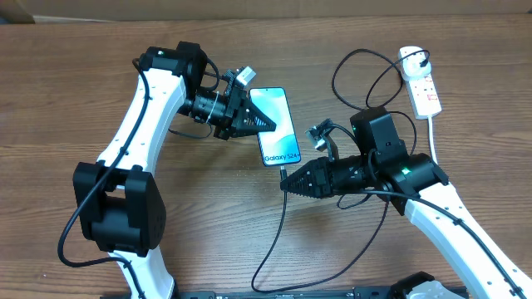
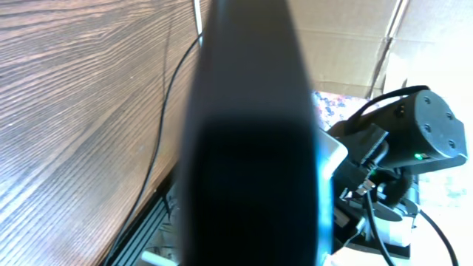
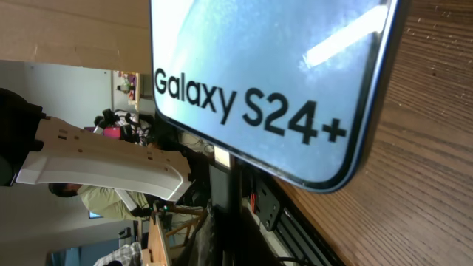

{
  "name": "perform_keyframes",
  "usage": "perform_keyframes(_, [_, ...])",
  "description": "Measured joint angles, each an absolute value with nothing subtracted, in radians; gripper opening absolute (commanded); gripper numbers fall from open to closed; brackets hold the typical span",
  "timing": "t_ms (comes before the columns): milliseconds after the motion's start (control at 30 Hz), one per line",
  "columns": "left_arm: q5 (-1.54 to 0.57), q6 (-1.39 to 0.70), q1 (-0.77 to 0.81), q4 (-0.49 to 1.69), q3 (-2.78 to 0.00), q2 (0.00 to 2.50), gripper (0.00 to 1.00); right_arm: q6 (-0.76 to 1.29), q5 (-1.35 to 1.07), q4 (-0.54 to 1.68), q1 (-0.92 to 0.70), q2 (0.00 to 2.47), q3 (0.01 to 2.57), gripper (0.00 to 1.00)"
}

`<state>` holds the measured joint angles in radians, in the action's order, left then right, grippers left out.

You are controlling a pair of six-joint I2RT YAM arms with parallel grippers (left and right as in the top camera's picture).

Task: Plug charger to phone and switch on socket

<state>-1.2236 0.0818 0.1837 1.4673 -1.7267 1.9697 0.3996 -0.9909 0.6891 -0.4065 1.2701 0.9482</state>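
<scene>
Closest to my left wrist camera is the slim rectangular phone point(image 2: 251, 133), seen edge-on as a broad dark blurred band down the middle of the view, with a sliver of its lit blue-teal screen along one side. From overhead, my left gripper point(image 1: 259, 123) is clamped on the phone's long left edge, holding it over the brown wood-grain table point(image 1: 83, 83), roughly mid-table. The short edge with the dark lettering points toward the right arm.

My right gripper point(image 1: 284, 186) sits just beyond that lettered edge, fingers pinched together on the charger point(image 1: 278, 224), a long thin black cable. The small black connector tip point(image 1: 283, 172) juts out from the fingertips and meets the phone's bottom edge. In the right wrist view it is a dark strip running up to that edge, but I cannot tell whether it is seated in the port.

From the gripper, one part of the cable trails down toward the near table edge. Another part loops up toward the socket point(image 1: 421, 83), a white elongated power strip with red switch marks lying at the far right, well apart from the phone. A thick white cord point(image 1: 433, 137) runs from its near end. I cannot tell which way the switches are set.
</scene>
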Motion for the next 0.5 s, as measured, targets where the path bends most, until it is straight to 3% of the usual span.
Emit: perform_keyframes(500, [-1.216,0.081,0.184,1.467,-1.727,1.970,0.04,0.400,-0.991,0.693,-0.406,1.270,0.948,0.04])
